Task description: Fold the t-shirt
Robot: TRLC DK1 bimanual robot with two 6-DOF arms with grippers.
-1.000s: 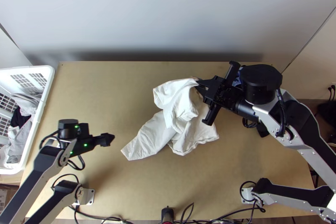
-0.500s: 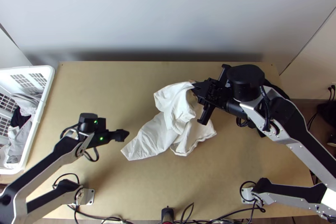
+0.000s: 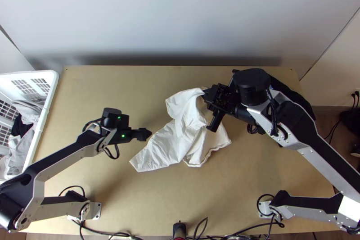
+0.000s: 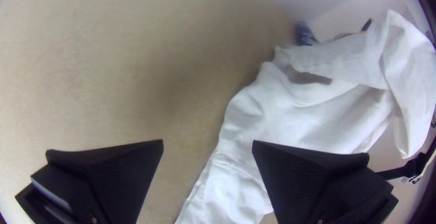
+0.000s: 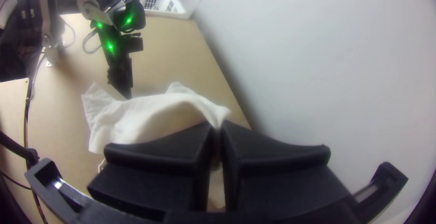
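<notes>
Top view: the white t-shirt is laid in a loose bunch around the middle of the table. It is neither spread flat nor neatly folded. One narrower part is stretched toward the near left, and a hemmed part is spread toward the near right. The far part is raised by the right gripper, which is reached in from the right. Its jaws are closed together on a small pinch of the white fabric, as is shown in the right wrist view, where the cloth is drawn up in an arch to the fingertips. Which part of the garment is pinched cannot be told.

The left gripper is held at the left side of the t-shirt, pointed to the right. In the left wrist view its jaws are seen set wide apart, with nothing gripped. One finger is placed over the white cloth, the other over bare wood; whether the cloth is touched cannot be told.

At the table's left, a white basket is seen, in which grey clothing and a black piece are heaped. Along the near edge, black cables are strung between the arms' bases. Behind the far edge, a pale wall is seen.
</notes>
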